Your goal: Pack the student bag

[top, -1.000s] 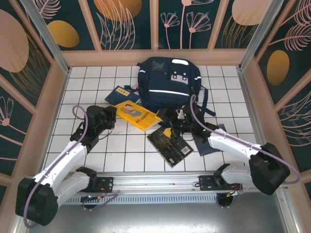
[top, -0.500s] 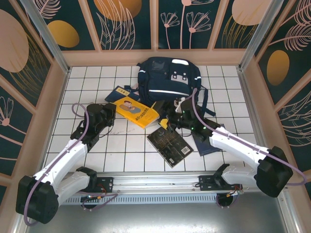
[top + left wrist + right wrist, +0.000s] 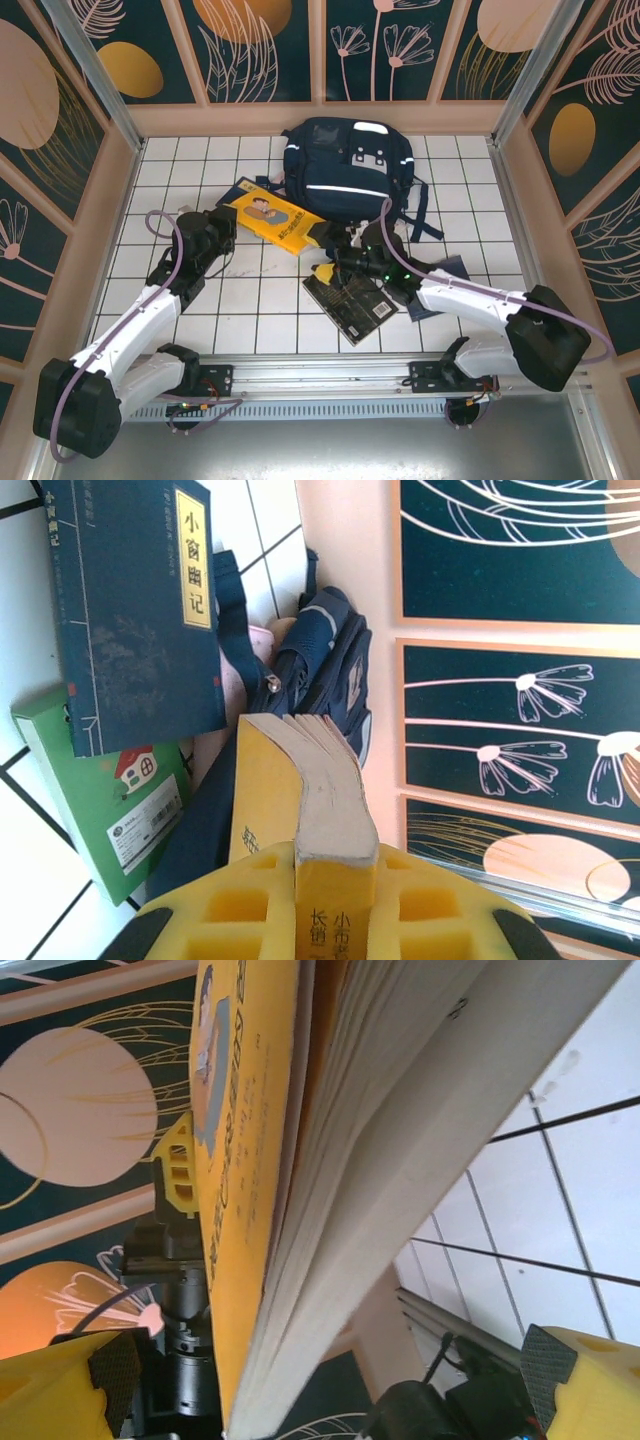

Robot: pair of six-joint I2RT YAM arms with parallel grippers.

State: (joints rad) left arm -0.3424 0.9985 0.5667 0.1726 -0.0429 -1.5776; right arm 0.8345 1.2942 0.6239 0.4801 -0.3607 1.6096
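One left gripper (image 3: 335, 875) tight on yellow book (image 3: 262, 800).

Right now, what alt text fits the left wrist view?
A yellow book is clamped between the left fingers, pages fanned toward the navy student bag. To its left, a dark blue book overlaps a green box on white tiles.

Blue book (image 3: 140, 610): top cut off by the left wrist view's edge; from above, mostly under the yellow book (image 3: 275, 222).
Green box (image 3: 110, 800): one corner under the blue book.
Bag (image 3: 330, 650): largely behind the yellow book, left wrist view.
Black book (image 3: 350, 300): far corner covered by the right gripper (image 3: 328, 262); title too small.
Blue thing (image 3: 450, 266): mostly under the right arm (image 3: 470, 300); unidentifiable.
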